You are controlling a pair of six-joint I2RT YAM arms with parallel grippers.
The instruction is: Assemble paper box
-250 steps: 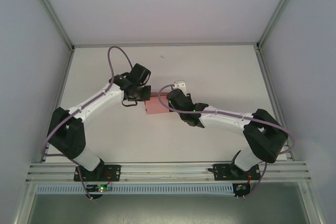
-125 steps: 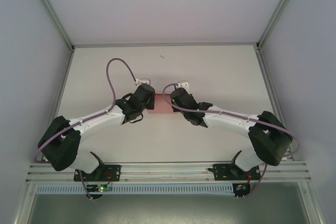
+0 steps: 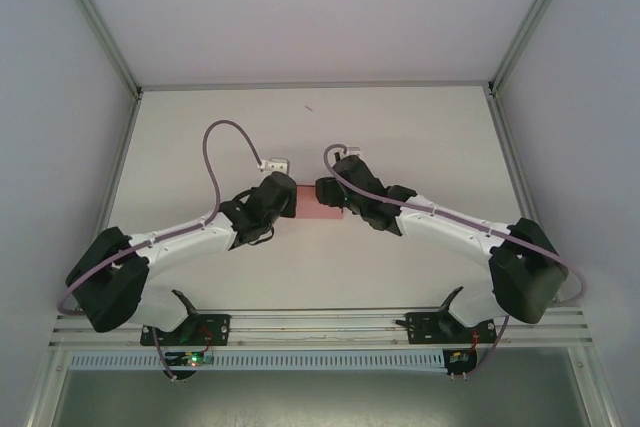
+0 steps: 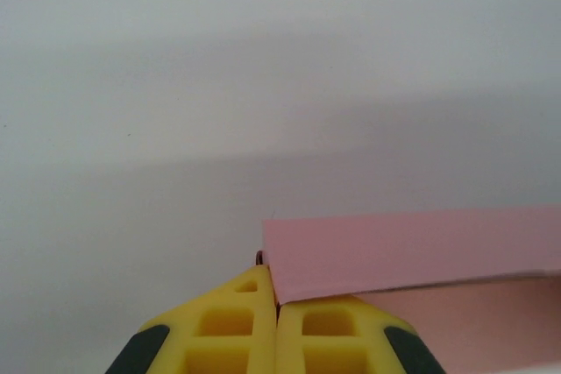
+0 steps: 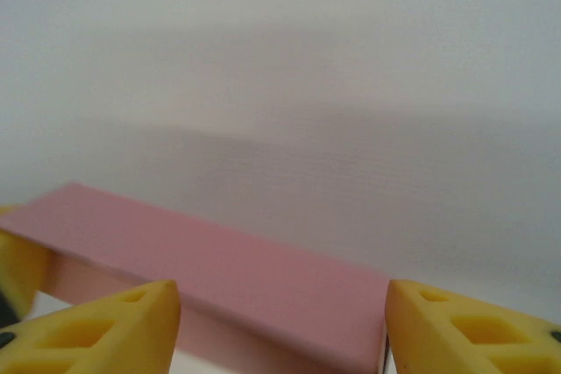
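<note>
The paper box is a small pink card piece at the table's middle, between the two grippers. In the left wrist view its pink panel runs to the right, and my left gripper is shut with the card's left corner pinched in the seam of its yellow fingers. From above, the left gripper sits at the box's left end. My right gripper is open, its fingertips standing on either side of the pink box without touching it. Seen from the top, the right gripper is at the box's right end.
The white table lies bare behind and beside the arms. Grey enclosure walls and metal posts bound it on the left, right and back. Purple cables loop above each wrist. A yellow fingertip of the left gripper shows in the right wrist view.
The right gripper has opened and let go of the pink box. The left arm has swung lower and to the right, and the box has shifted slightly right with it.
</note>
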